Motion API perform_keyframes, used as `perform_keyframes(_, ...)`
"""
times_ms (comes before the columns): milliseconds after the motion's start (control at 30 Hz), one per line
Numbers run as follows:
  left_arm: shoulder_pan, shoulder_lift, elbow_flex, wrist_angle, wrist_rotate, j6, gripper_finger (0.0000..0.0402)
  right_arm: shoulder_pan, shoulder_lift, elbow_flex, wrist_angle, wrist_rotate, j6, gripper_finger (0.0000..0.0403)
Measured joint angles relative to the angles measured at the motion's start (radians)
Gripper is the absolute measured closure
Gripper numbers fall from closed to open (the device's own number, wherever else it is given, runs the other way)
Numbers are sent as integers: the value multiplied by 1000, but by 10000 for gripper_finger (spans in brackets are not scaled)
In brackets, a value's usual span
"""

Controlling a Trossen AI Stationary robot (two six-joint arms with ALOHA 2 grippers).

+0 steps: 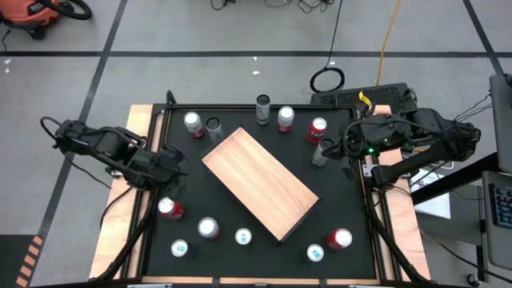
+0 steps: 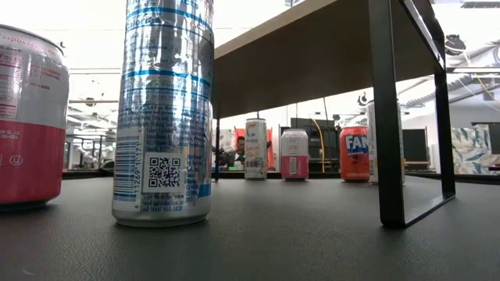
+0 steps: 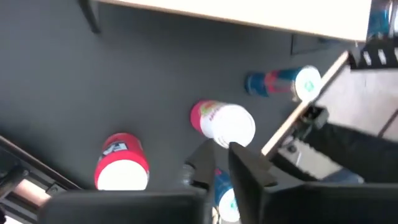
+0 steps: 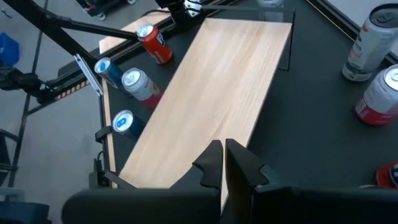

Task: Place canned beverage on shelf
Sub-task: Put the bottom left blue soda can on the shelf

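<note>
The shelf (image 1: pixel 260 182), a pale wooden slab on black legs (image 2: pixel 388 117), stands slantwise in the middle of the black table. Several cans stand upright on the table around it, none on it. My left gripper (image 1: pixel 170 166) hovers over the table's left side, above a red can (image 1: pixel 170 209). In the left wrist view its fingers (image 3: pixel 222 158) stand a little apart, with nothing between them but a blue can (image 3: pixel 225 200) far below. My right gripper (image 1: pixel 324 150) is shut and empty, raised over the table's right edge. Neither gripper shows in the low view.
Cans line the far edge: a grey one (image 1: pixel 263 109), a white-and-red one (image 1: pixel 286 118), a red one (image 1: pixel 318 129). More stand at the near edge (image 1: pixel 243 237) and near right (image 1: pixel 340 238). A tall silver-blue can (image 2: pixel 164 117) fills the low view's left.
</note>
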Motion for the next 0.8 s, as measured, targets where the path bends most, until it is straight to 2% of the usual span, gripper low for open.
perform_keyframes(233,-52,87,0,84,107,87,244,0,0,0,8,0,-2,403)
perform_keyframes(333,-121,128,0,118,130,96,217,0,0,0,8,0,-2,403)
perform_keyframes(433,-183,161,0,113,140,36,201,0,0,0,7,0,-3,403)
perform_keyframes(667,-345,234,0,134,100,-6,165,0,0,0,-4,0,-4,403)
perform_keyframes(800,-435,266,0,163,29,-6,137,0,0,0,-4,-3,-3,403)
